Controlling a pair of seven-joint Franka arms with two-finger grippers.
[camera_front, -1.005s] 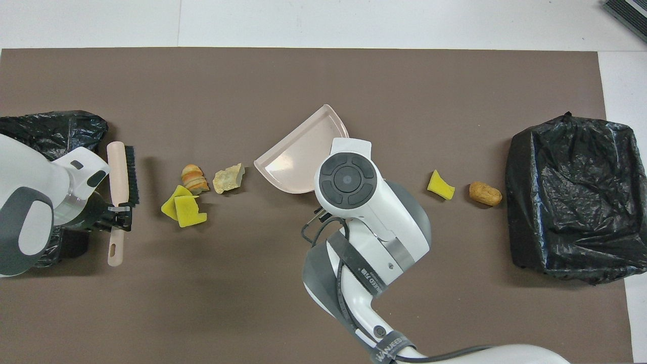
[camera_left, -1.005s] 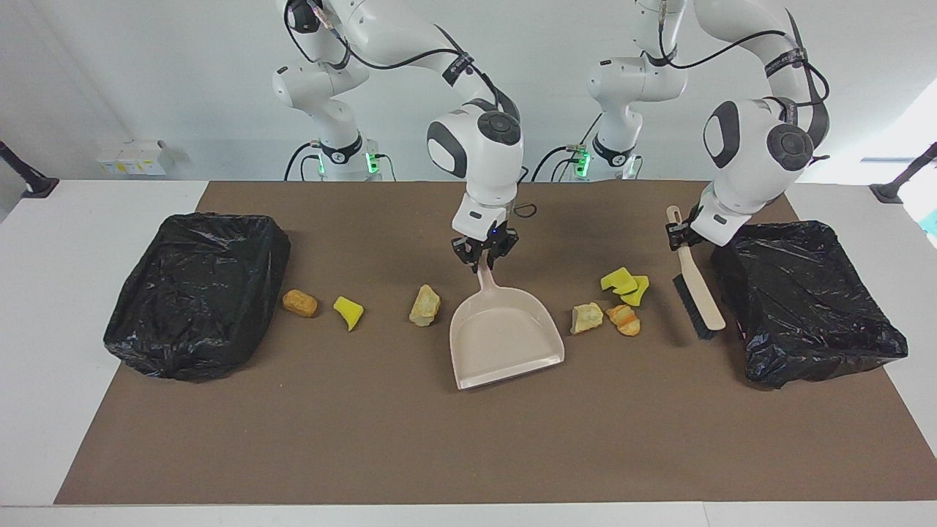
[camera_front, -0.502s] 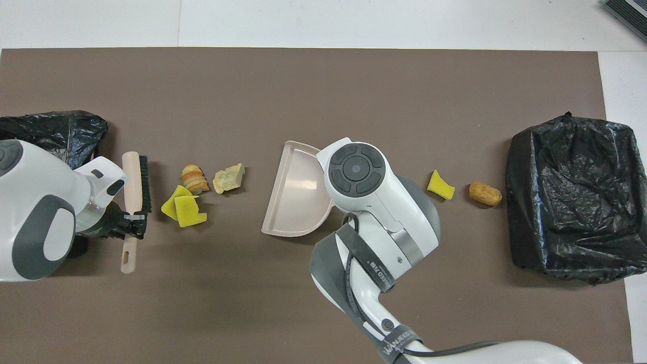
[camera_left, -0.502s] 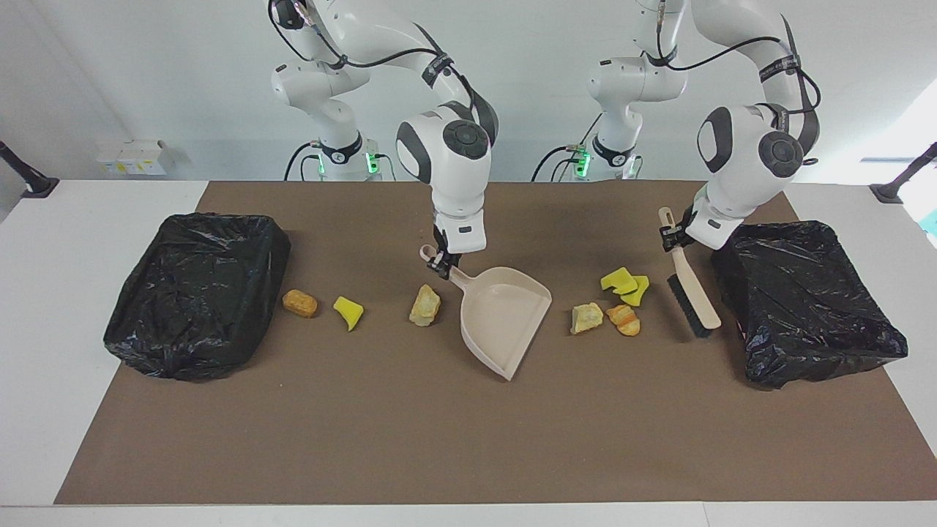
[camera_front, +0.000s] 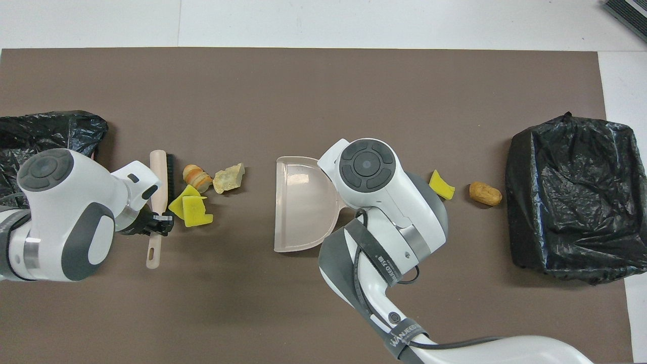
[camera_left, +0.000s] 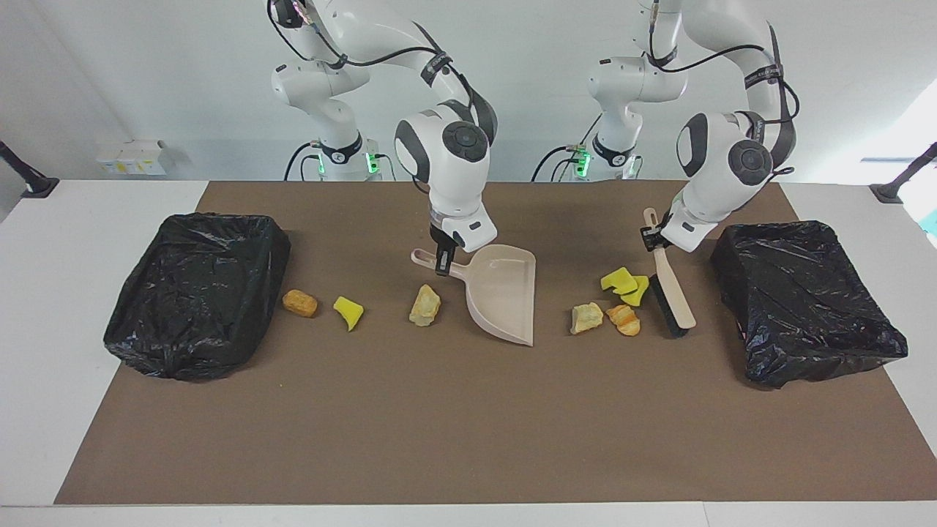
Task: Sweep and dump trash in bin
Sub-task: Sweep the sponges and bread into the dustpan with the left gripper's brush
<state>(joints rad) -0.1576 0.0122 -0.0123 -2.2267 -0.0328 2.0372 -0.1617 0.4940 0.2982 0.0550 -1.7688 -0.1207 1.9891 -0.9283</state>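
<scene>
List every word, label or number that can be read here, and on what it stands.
"WANWEED", roughly: black strap low on the right arm.
Print on the second strap: too blurred to read.
Labels on the white box: too small to read.

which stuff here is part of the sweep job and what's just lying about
Job:
trash scraps
hand brush, in left gripper
dustpan, in right gripper
bin-bag-lined bins

Lying about:
white box
cable loop
</scene>
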